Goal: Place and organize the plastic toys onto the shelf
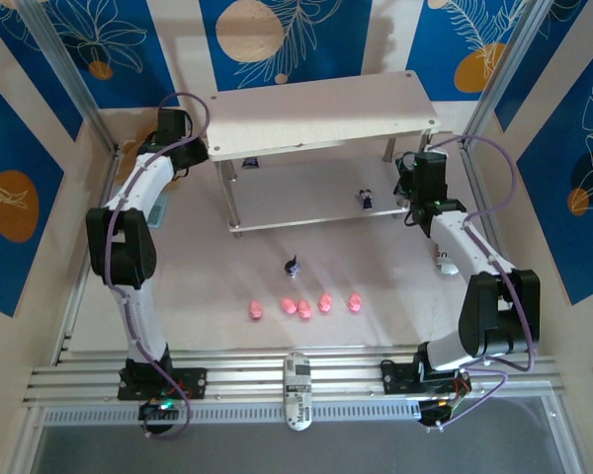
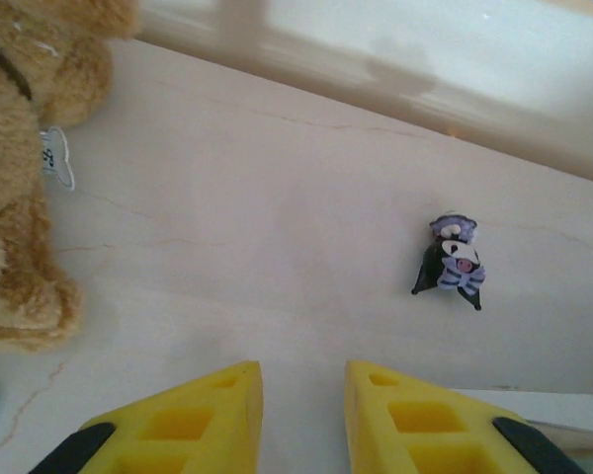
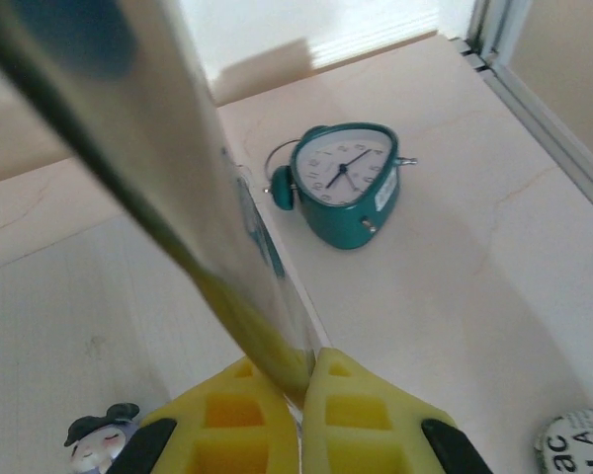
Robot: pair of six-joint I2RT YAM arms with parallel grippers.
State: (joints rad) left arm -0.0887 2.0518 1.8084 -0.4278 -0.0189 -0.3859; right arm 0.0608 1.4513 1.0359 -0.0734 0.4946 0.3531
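With one dark figurine on the shelf's (image 1: 316, 114) lower board, the left tool (image 2: 303, 385) hangs half-wide and the right tool (image 3: 298, 380) sits nearly closed by a leg (image 3: 158, 178), while the pink pigs (image 1: 304, 308) wait.

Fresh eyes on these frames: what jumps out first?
A row of pink pigs lies on the table, in front of the shelf. In the left wrist view a brown plush bear looms at the left edge; in the right wrist view a teal alarm clock sits beyond the right pincer.
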